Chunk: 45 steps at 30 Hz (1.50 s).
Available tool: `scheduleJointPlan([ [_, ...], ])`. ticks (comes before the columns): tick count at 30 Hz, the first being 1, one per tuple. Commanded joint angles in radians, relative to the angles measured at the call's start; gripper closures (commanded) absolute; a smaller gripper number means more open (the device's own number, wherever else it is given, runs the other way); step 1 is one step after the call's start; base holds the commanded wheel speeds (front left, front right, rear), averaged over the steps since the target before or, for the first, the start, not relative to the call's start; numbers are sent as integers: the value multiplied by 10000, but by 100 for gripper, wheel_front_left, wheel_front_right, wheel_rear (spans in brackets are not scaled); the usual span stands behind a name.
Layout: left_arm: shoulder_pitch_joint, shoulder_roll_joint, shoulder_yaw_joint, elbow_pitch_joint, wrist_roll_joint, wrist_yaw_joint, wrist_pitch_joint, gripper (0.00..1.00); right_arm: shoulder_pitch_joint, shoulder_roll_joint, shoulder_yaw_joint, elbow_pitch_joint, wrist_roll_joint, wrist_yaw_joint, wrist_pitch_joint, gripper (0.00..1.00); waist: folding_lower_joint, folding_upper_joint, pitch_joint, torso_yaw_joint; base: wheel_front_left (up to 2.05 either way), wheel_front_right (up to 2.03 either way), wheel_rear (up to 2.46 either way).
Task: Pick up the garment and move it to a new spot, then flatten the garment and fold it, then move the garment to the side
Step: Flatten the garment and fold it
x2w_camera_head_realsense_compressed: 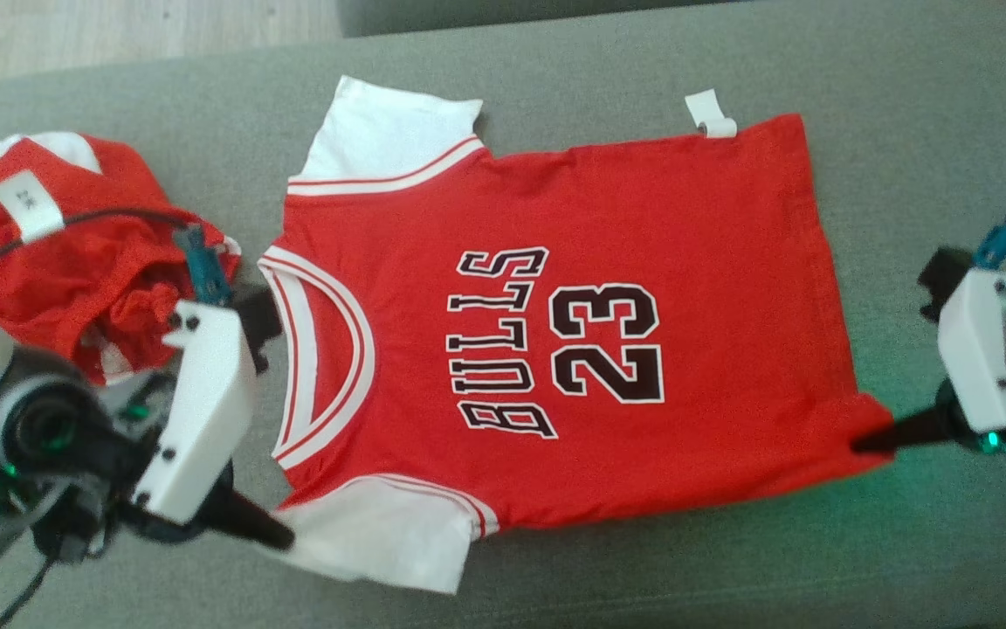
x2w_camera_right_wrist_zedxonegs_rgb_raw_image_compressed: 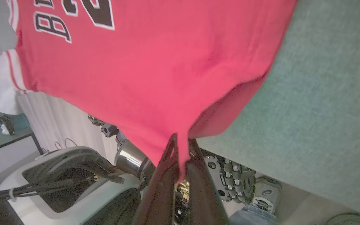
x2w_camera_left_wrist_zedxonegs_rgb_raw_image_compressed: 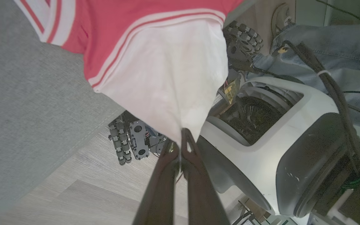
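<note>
Grey-green couch cushion fills the head view, w/ the red jersey spread face up across its middle. Black "BULLS 23" print reads sideways; collar points to the robot's left, hem to its right. Far sleeve is white & lies flat; a small white tag sticks out past the far hem corner.

Left gripper sits at the near sleeve, above the cushion. In the left wrist view both dark fingers are pressed together on the sleeve's outer corner, pulling the white cloth to a point that is held up above the cushion. Beyond it are wood floor, the robot's white base & a denim leg of a person.

Right gripper is at the near hem corner. In the right wrist view its fingers are closed tight on that corner, red fabric pinched between the tips & drawn into a peak, lifted off the cushion just there.

Rest of the jersey lies flat, only faint wrinkles near the hem.

Beside the collar, on the robot's left, a 2nd red cloth sits crumpled in a heap w/ a white label on top, just apart from the jersey, partly behind the left arm
</note>
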Motion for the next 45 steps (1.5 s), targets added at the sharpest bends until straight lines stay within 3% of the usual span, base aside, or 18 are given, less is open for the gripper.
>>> scheduleJointPlan([
  [1, -818, 364, 705, -89, 165, 9, -83, 100, -256, -248, -257, -41, 140, -7, -86, 100, 1, -1, 118, -13, 0, 0, 0],
  [15, -2266, -844, 921, 2632, 893, -69, -844, 100, -1577, 780, -380, 2186, 1501, -7, -404, 100, 1, -1, 761, -165, 0, 0, 0],
  [28, -2548, -991, 625, 4262, 1597, -610, -1303, 100, -2066, 1347, 145, 3344, 1810, -7, -738, 100, 1, -1, 910, -352, 0, 0, 0],
  [34, -2659, -1323, 645, 4623, 1669, -838, -1666, 100, -2281, 1555, 131, 3463, 1975, -7, -1130, 99, 1, -1, 960, -384, 0, 0, 0],
  [35, -2684, -1388, 645, 4702, 1723, -883, -1784, 100, -2303, 1594, 145, 3482, 1980, -7, -1196, 70, 1, -1, 957, -387, 0, 0, 0],
  [36, -2695, -1451, 632, 4796, 1747, -917, -1847, 79, -2332, 1627, 170, 3506, 1949, -7, -1279, 47, 1, -1, 948, -389, 0, 0, 0],
  [37, -2706, -1507, 614, 4885, 1783, -958, -1912, 49, -2363, 1670, 179, 3528, 1917, -7, -1409, 0, 1, -1, 935, -390, 0, 0, 0],
  [38, -2720, -1567, 626, 5003, 1849, -972, -2063, 5, -2379, 1720, 183, 3561, 1906, -7, -1534, 0, 1, -1, 920, -392, 0, 0, 0],
  [41, -2714, -1685, 583, 5239, 1943, -1079, -2256, 0, -2369, 1819, 228, 3634, 1901, -7, -1653, 0, 1, -1, 838, -399, 0, 0, 0],
  [45, -2696, -1835, 587, 5617, 2278, -1585, -3073, 0, -2281, 1945, 250, 3734, 1923, -7, -2028, 0, 1, -1, 540, -363, 0, 0, 0],
])
